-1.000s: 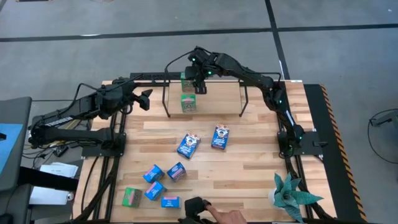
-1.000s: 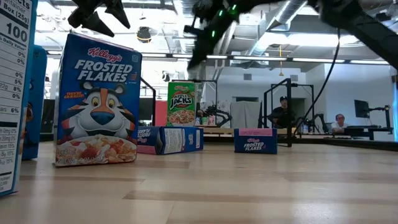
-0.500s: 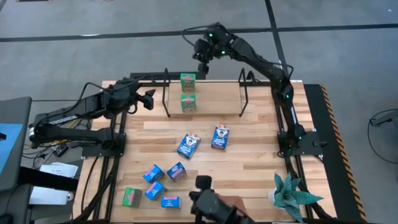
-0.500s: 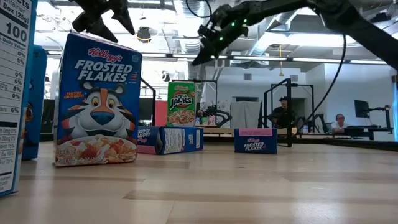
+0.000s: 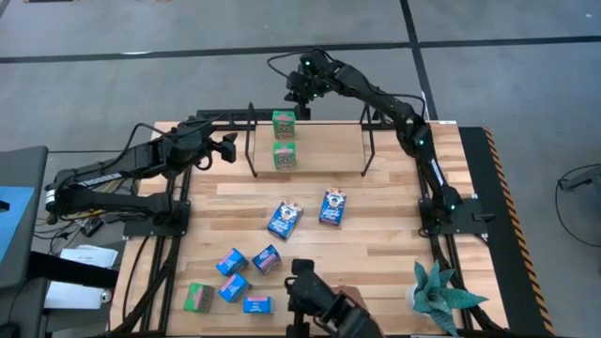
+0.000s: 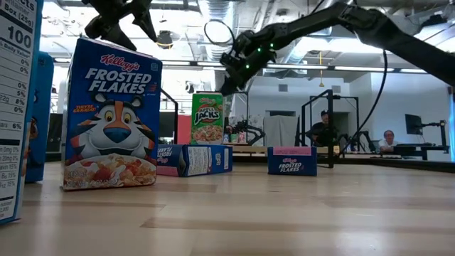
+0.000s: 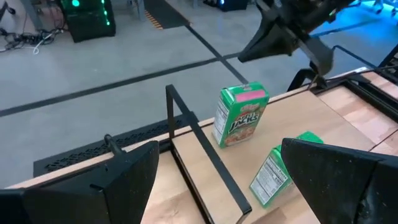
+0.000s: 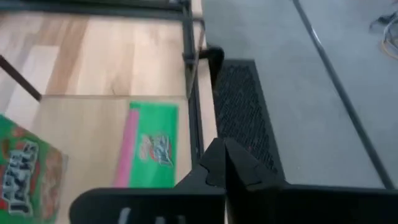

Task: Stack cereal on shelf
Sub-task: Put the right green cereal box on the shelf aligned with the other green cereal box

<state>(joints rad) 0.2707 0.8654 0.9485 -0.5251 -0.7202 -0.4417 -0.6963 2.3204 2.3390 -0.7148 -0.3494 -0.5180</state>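
The shelf [image 5: 324, 141] is a light board between black wire uprights at the table's far side. A green cereal box [image 5: 284, 125] stands on its bottom on the board, also plain in the left wrist view [image 7: 239, 115]. A second green box [image 5: 285, 156] sits just in front of it. My right gripper [image 5: 299, 99] hangs shut above the shelf's far edge, clear of both boxes; the wrist view looks down on its closed tips [image 8: 227, 168]. My left gripper [image 5: 225, 148] waits open at the shelf's left end.
Two dark blue boxes [image 5: 285, 218] [image 5: 332, 207] lie mid-table. Several light blue boxes [image 5: 232, 261] and a green one [image 5: 198, 297] sit near the front left. A person's hand [image 5: 319, 302] reaches in at the near edge. A plant [image 5: 441, 296] stands front right.
My right gripper has drawn back from the green box on the shelf, going toward the table's far edge. The box stays upright on the board. The person's hand at the near edge has shifted.
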